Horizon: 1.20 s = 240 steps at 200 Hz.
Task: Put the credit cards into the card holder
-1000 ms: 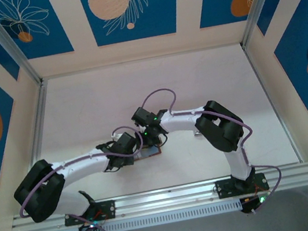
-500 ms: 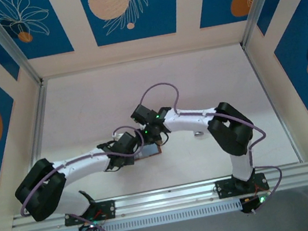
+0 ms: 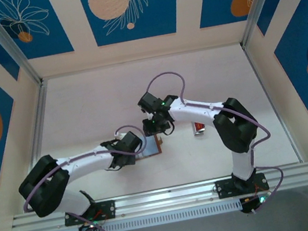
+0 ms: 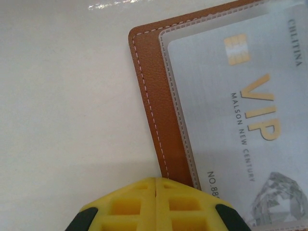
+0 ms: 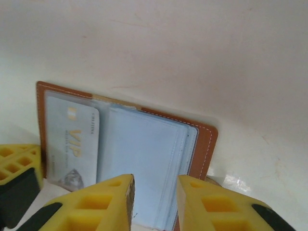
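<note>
Open wallet on the table, a silver card in one clear sleeve; left gripper clenched at its edge, right gripper parted and empty close by.

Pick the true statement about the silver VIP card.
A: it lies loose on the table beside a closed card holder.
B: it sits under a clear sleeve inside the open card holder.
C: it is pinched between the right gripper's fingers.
B: the left wrist view shows the VIP card behind a clear sleeve, framed by the stitched brown edge of the open card holder.
</note>
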### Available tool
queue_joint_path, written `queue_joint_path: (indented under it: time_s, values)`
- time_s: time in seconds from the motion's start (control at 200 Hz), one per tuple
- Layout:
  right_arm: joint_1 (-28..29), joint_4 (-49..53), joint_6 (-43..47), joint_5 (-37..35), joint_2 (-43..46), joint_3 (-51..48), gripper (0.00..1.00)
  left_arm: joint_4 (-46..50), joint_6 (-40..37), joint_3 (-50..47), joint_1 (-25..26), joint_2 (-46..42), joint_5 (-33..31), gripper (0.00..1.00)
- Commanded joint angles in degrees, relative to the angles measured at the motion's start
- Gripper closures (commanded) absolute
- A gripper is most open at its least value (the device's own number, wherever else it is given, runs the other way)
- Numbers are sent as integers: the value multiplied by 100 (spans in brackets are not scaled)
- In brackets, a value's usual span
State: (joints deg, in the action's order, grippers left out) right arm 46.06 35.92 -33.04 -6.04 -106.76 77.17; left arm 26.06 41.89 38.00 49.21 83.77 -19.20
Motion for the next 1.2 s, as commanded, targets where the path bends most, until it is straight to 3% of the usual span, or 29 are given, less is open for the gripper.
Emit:
queue_joint_path:
  time_s: [0.0, 0.305, 0.795, 1.195]
  values:
    - [81, 152, 234, -27, -195, 178, 69, -929, 166, -51, 99, 387, 561, 98]
    - [252, 170, 236, -122, -660, 486, 69, -765, 92, -74, 124, 232, 482, 98]
    - [462, 319, 214, -571, -1103, 614, 68, -1287, 118, -386, 128, 352, 611, 98]
    - [470, -660, -189, 1425, -1137, 151, 66, -1537, 127, -426, 124, 527, 680, 98]
